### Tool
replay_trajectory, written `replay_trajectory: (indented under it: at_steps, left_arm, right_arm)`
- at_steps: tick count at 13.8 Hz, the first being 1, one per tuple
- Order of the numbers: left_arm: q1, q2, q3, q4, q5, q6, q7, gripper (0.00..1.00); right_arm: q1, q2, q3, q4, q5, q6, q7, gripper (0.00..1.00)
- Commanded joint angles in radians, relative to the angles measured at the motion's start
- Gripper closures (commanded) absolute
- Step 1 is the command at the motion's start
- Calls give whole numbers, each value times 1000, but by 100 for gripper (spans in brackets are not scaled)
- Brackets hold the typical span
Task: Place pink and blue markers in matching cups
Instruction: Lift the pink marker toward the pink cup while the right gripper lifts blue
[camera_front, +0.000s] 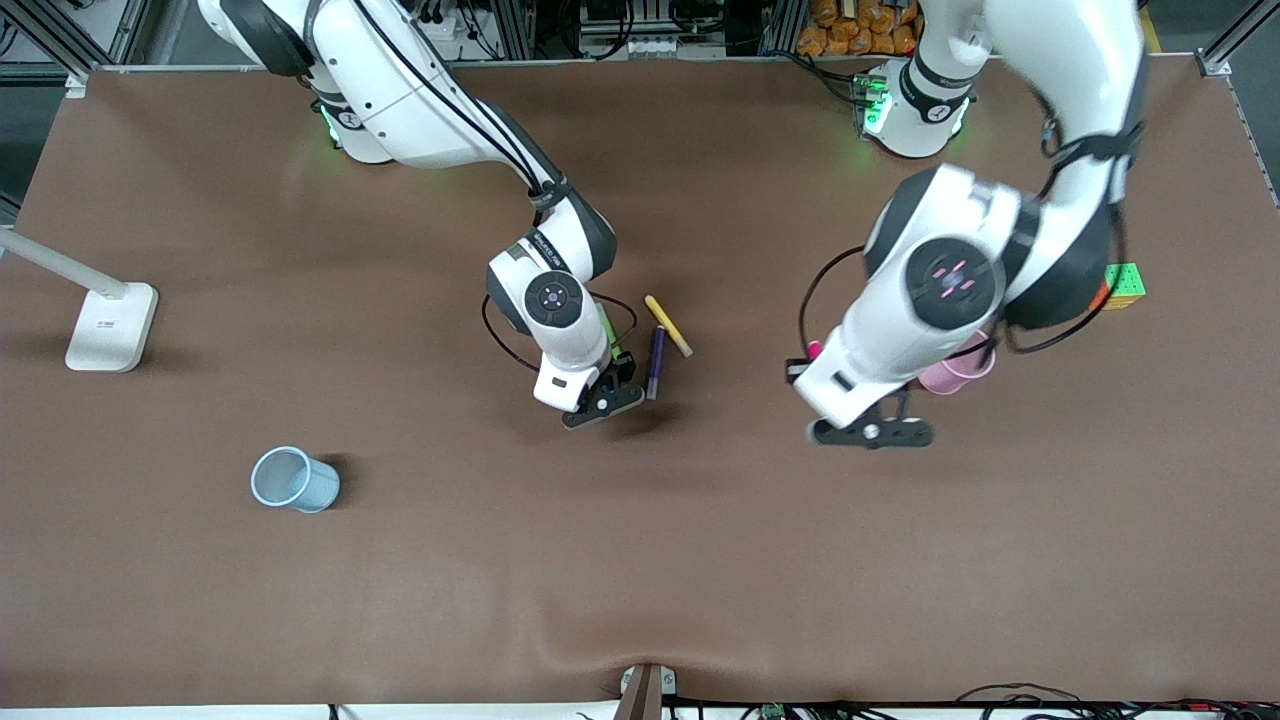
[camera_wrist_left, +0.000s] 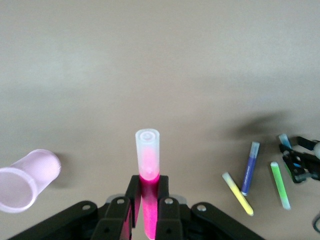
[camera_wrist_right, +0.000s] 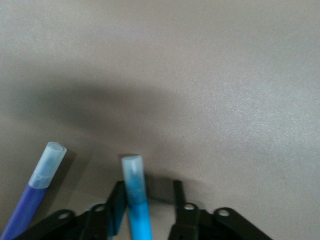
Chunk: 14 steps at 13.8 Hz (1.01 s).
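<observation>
the left end effector (camera_wrist_left: 146, 212), clamped on the pink marker (camera_wrist_left: 148, 165), hangs high over the tabletop (camera_front: 700, 560), still well short of the pink cup (camera_front: 962, 372); the marker's tip ought to be centred over the rim before letting go. the right end effector (camera_wrist_right: 148, 212) is low among the pens with the blue marker (camera_wrist_right: 136, 195) between its fingers, one of them not clearly touching, so firm contact ought to come before any lift toward the blue cup (camera_front: 293, 480), well apart. i count five pens and two cups.
</observation>
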Motion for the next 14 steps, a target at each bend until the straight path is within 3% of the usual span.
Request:
replay_trajectory:
  at_steps: [1,3,7,9,14]
  left_arm:
    - [40,-136,-7,-122,17,6,7,100]
    - [53,-198,-7,-161,16,6,63,100]
    - [145,-281,-13,-202,0,8,214,100]
    - [176,-329,-13,-259,-1,18,263,100]
    - [288,-436,-15,-404,-52,69,534,100]
  right_arm:
    - [7,15,-5,24,1,-2,19,81]
    - [7,15,-5,25,0,-2,18,100]
    - [-18,-1,-13,56,-44,-63,-8,100]
    - [-44,-14,-12,124,-104,-216,-56,100]
    - [-134,-25,-15,264,-117,-571,-307,100]
